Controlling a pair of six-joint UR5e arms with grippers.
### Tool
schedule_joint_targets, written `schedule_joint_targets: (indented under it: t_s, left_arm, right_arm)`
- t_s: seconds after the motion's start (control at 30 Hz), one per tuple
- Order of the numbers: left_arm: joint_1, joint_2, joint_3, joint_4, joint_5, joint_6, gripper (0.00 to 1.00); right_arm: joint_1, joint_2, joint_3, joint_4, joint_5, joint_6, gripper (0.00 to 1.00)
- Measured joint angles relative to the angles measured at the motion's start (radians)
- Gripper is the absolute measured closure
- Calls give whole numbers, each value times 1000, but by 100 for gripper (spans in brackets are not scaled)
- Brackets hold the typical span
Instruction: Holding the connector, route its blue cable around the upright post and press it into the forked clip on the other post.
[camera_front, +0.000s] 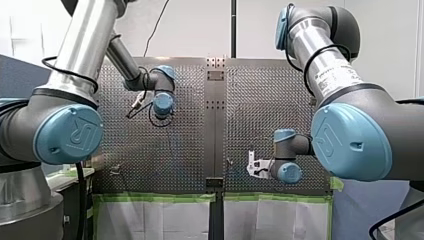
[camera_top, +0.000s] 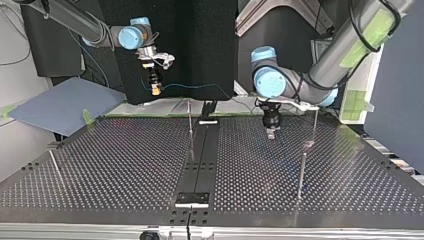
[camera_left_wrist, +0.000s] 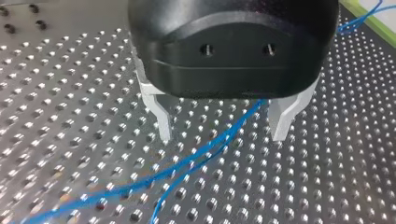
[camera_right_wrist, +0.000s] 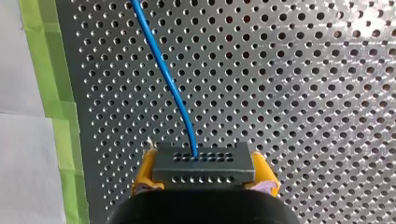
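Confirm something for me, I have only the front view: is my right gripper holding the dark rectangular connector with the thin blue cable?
Observer: Yes. In the right wrist view the right gripper has its yellow pads shut on the dark rectangular connector; the thin blue cable leaves its perforated face.
Operator: Has the left gripper taken the cable?
Observer: No. In the left wrist view its metal fingers are open; the cable runs loose between them.
Operator: How high is the connector?
Observer: In the top view it hangs above the perforated metal table, higher than the left gripper.
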Motion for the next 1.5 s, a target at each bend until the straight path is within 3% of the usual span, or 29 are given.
schedule_joint_targets:
  t_s: [0.33,0.93,1.13,1.5]
  left_arm:
    - [-14,-89,0,76,-10,0,0]
    - [-20,-238,10,102,-26,-8,0]
    - [-21,-280,24,93,-24,-34,0]
    - [-21,-287,28,18,-14,-124,0]
  right_arm:
    - [3,0,0,-2,0,0,100]
    - [9,0,0,-2,0,0,100]
    - [14,0,0,-3,0,3,100]
    - [19,0,0,-4,0,6,100]
